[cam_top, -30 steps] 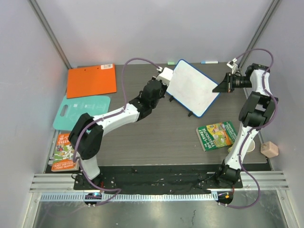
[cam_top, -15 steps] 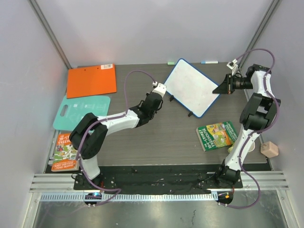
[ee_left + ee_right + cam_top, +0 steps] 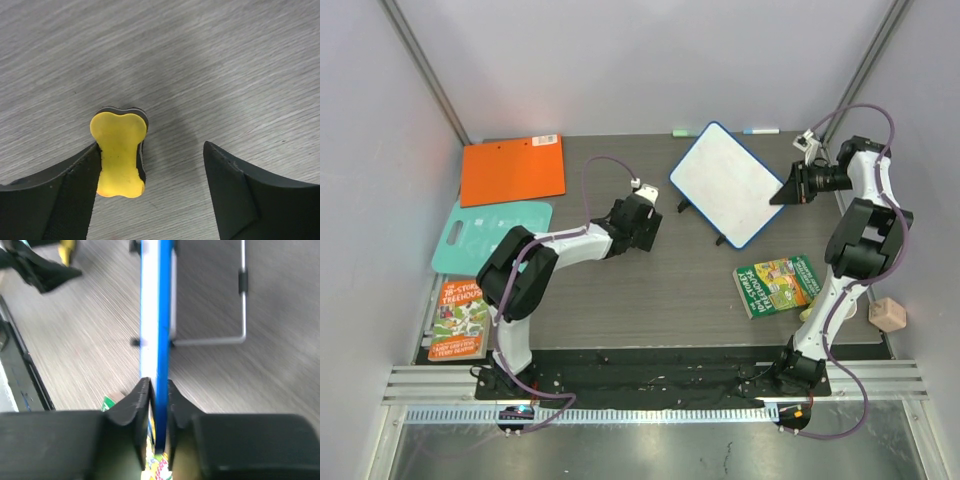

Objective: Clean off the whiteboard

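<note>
The whiteboard (image 3: 728, 183), blue-framed with a blank white face, stands tilted on its wire stand at the back right of the table. My right gripper (image 3: 783, 190) is shut on the board's right edge. In the right wrist view its fingers (image 3: 141, 400) flank the blue frame (image 3: 163, 315) edge-on. My left gripper (image 3: 644, 236) hovers low over the table, left of the board and apart from it, with its jaws open. A yellow bone-shaped eraser (image 3: 119, 150) with a black underside lies on the table against the left finger (image 3: 75, 190). The right finger stands well clear of it.
An orange clipboard (image 3: 513, 170) and a teal board (image 3: 490, 232) lie at the left, with a book (image 3: 455, 320) below them. A green book (image 3: 778, 283) lies near the right arm's base, and a tan block (image 3: 887, 315) sits off the table's right edge. Markers (image 3: 760, 130) rest at the back.
My left gripper has drawn back from the whiteboard toward the near left, come down to the table and opened, releasing the yellow eraser. The right gripper stays on the board's edge.
</note>
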You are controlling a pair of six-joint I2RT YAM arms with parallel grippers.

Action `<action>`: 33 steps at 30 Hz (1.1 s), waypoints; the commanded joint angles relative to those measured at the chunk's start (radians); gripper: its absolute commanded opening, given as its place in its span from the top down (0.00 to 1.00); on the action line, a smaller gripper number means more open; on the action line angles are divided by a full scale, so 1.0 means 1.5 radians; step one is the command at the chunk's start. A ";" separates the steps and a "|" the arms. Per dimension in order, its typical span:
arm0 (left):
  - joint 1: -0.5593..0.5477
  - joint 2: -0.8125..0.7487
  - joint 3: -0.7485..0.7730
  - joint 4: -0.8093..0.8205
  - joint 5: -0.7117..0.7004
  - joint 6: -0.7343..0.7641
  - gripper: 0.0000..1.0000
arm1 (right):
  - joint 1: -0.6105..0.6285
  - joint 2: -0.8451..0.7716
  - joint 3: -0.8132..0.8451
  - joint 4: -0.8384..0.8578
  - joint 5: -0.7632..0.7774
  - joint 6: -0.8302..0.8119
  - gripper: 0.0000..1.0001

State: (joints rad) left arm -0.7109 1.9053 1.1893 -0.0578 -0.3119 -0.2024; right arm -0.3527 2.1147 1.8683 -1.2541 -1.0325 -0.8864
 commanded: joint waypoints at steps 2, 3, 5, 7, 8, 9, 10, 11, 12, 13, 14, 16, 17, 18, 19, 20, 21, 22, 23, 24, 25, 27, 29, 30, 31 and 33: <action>0.006 0.005 0.015 -0.005 0.031 -0.011 0.16 | 0.046 0.073 -0.019 -0.079 0.174 -0.036 0.69; 0.006 0.007 0.011 -0.001 0.031 -0.011 0.14 | 0.047 0.074 -0.015 -0.081 0.174 -0.036 0.67; 0.008 0.011 0.010 0.002 0.032 -0.011 0.11 | 0.046 0.075 -0.003 -0.081 0.173 -0.036 0.59; 0.010 0.016 0.015 -0.002 0.035 -0.012 0.10 | 0.047 0.078 0.011 -0.079 0.172 -0.032 0.55; 0.013 0.018 0.017 -0.005 0.037 -0.013 0.10 | 0.046 0.079 0.017 -0.079 0.175 -0.029 0.55; 0.014 0.020 0.019 -0.007 0.038 -0.014 0.10 | 0.047 0.081 0.024 -0.079 0.175 -0.027 0.54; 0.014 0.020 0.021 -0.006 0.038 -0.013 0.09 | 0.047 0.081 0.034 -0.079 0.176 -0.024 0.53; 0.015 0.019 0.022 -0.005 0.038 -0.013 0.07 | 0.046 0.080 0.038 -0.078 0.179 -0.021 0.52; 0.015 0.018 0.021 -0.005 0.034 -0.012 0.06 | 0.046 0.082 0.047 -0.077 0.179 -0.019 0.52; 0.015 0.016 0.020 -0.003 0.032 -0.011 0.04 | 0.047 0.081 0.051 -0.078 0.180 -0.016 0.51; 0.015 0.014 0.019 -0.002 0.029 -0.009 0.03 | 0.046 0.081 0.054 -0.077 0.182 -0.015 0.50; 0.015 0.008 0.017 0.001 0.024 -0.006 0.01 | 0.046 0.077 0.067 -0.077 0.185 -0.011 0.49; 0.015 0.005 0.016 0.001 0.023 -0.004 0.00 | 0.046 0.075 0.071 -0.077 0.186 -0.008 0.49; 0.016 0.004 0.017 0.001 0.018 -0.003 0.00 | 0.046 0.073 0.079 -0.078 0.189 -0.006 0.47; 0.015 0.000 0.015 0.003 0.018 -0.002 0.00 | 0.046 0.068 0.084 -0.079 0.189 -0.004 0.46; 0.015 -0.001 0.014 0.005 0.017 -0.001 0.00 | 0.047 0.065 0.089 -0.078 0.190 0.002 0.44; 0.015 -0.003 0.013 0.005 0.017 0.001 0.00 | 0.046 0.061 0.097 -0.078 0.189 0.003 0.42; 0.016 -0.005 0.012 0.007 0.017 0.001 0.00 | 0.047 0.057 0.101 -0.077 0.189 0.007 0.41; 0.015 -0.009 0.012 0.008 0.018 0.001 0.00 | 0.046 0.050 0.105 -0.075 0.190 0.017 0.41; 0.015 -0.011 0.012 0.010 0.019 0.001 0.00 | 0.046 0.045 0.115 -0.072 0.189 0.023 0.39; 0.015 -0.013 0.013 0.010 0.019 0.000 0.00 | 0.046 0.042 0.117 -0.069 0.190 0.031 0.38; 0.015 -0.017 0.018 0.007 0.019 -0.003 0.00 | 0.047 0.028 0.121 -0.054 0.187 0.061 0.33; 0.015 -0.016 0.026 -0.003 0.028 -0.003 0.00 | 0.048 0.018 0.121 -0.035 0.198 0.077 0.31; 0.017 -0.013 0.034 -0.017 0.032 -0.004 0.00 | 0.049 0.009 0.116 -0.022 0.211 0.101 0.27; 0.016 -0.014 0.038 -0.022 0.035 -0.006 0.00 | 0.048 0.003 0.111 -0.009 0.221 0.114 0.26; 0.018 -0.015 0.042 -0.031 0.044 -0.009 0.00 | 0.049 -0.013 0.095 0.030 0.259 0.134 0.23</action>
State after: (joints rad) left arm -0.6930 1.9308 1.1995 -0.0849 -0.2665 -0.2062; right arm -0.2878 2.2196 2.0090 -1.3014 -0.7193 -0.7803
